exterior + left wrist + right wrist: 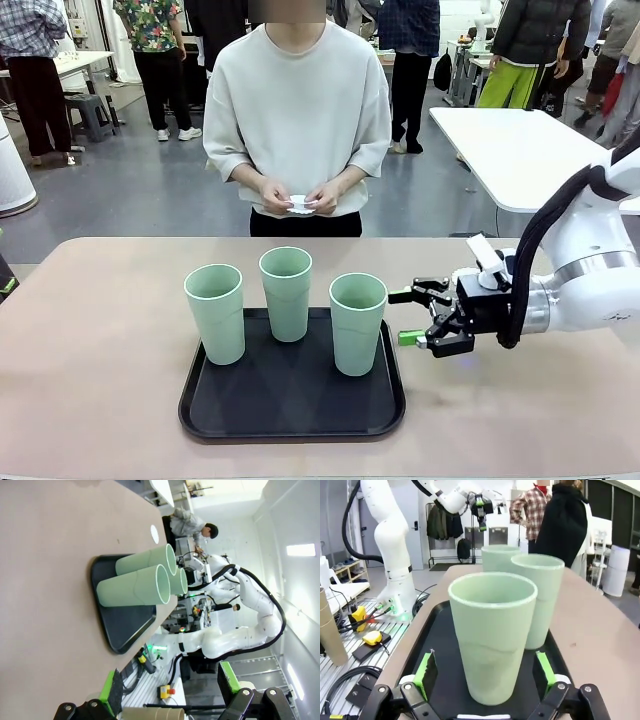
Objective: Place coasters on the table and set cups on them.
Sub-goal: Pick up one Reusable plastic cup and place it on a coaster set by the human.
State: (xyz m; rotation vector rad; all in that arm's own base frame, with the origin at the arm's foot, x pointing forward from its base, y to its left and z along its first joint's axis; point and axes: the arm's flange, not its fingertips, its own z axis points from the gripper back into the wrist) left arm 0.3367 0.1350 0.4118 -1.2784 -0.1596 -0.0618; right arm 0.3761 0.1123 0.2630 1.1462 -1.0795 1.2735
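Note:
Three pale green cups stand on a black tray (290, 405) on the table (100, 330): the left cup (215, 312), the middle cup (286, 293) and the right cup (357, 322). My right gripper (400, 318) is open and level with the right cup, its tips just short of the cup's side. In the right wrist view that cup (492, 640) stands just ahead between the green pads (425, 672). The person across the table holds white coasters (299, 204) in both hands. The left gripper (170, 687) is open, far from the cups (135, 585).
A white rectangular table (510, 150) stands behind at the right, and people stand farther back. A small white round spot (154, 534) lies on the table beyond the tray (125, 625). Bare tabletop lies left and right of the tray.

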